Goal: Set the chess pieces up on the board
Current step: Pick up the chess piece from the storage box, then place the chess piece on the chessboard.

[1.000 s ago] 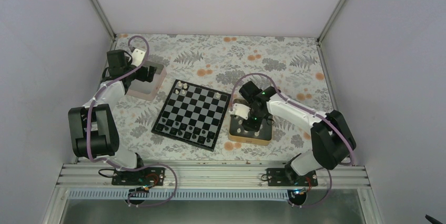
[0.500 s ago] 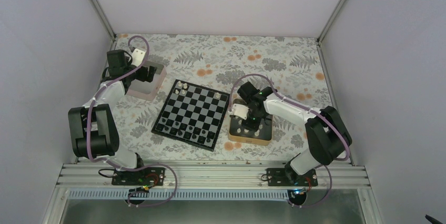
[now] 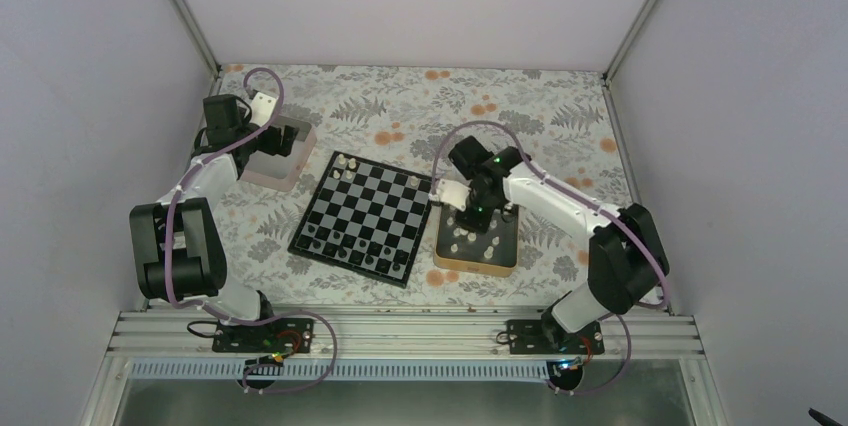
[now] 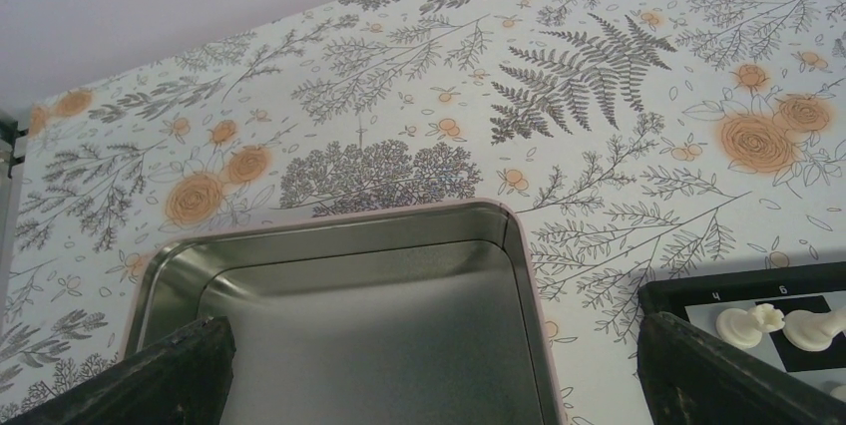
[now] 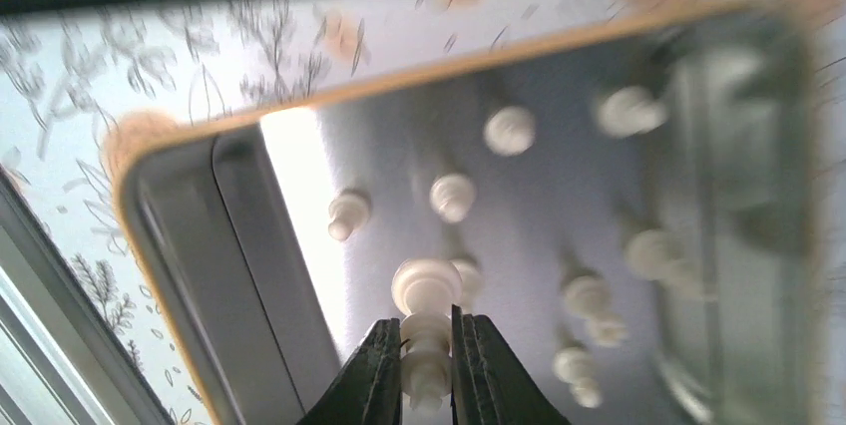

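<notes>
Cream pawn (image 5: 426,287) now rides just above the gold tin (image 3: 478,264) it stood in a second ago, clamped in the jaws of our right gripper (image 5: 427,343). We judge the board (image 3: 365,216) comes next. Our left gripper (image 4: 429,355) hangs, jaws apart, over the pinkish tin (image 4: 329,230).

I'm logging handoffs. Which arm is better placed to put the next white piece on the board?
Right. The right gripper is shut on a white piece above the gold tin, beside the board. The left gripper hangs open over the pinkish silver tin, holding nothing.
</notes>
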You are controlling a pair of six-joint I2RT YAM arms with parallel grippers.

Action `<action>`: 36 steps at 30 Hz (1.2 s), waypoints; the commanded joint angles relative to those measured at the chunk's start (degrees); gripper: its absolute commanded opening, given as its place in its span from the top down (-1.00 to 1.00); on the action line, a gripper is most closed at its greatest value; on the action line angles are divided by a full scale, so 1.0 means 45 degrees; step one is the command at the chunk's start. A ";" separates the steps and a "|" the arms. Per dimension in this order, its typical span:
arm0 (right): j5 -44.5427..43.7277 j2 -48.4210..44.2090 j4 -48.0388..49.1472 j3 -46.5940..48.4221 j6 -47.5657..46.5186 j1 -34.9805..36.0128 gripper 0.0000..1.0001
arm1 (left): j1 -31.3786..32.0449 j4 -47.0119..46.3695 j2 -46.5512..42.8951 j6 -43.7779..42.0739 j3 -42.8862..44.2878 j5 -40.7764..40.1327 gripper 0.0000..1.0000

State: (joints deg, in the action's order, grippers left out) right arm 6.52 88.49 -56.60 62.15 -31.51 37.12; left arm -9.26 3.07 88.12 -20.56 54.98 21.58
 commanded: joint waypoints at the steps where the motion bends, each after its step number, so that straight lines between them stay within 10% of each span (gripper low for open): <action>1: -0.0207 -0.0215 -0.1333 0.2109 -0.0310 0.0129 0.87 | -0.0073 -0.0175 -0.0185 -0.0158 0.0028 0.0460 -1.00; 22: -0.0074 0.8324 -0.2444 1.3352 -0.2376 0.0684 0.85 | -0.0091 -0.0194 -0.0229 -0.0256 -0.0031 0.0562 -1.00; 36: 0.0544 1.0342 -0.1929 1.4756 -0.2617 0.0971 0.85 | -0.0082 -0.0231 0.0010 -0.0259 -0.0030 0.0911 -1.00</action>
State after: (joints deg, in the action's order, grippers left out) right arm 6.81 134.50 -66.17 126.17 -42.41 40.47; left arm -9.26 3.07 87.70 -21.02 54.98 23.92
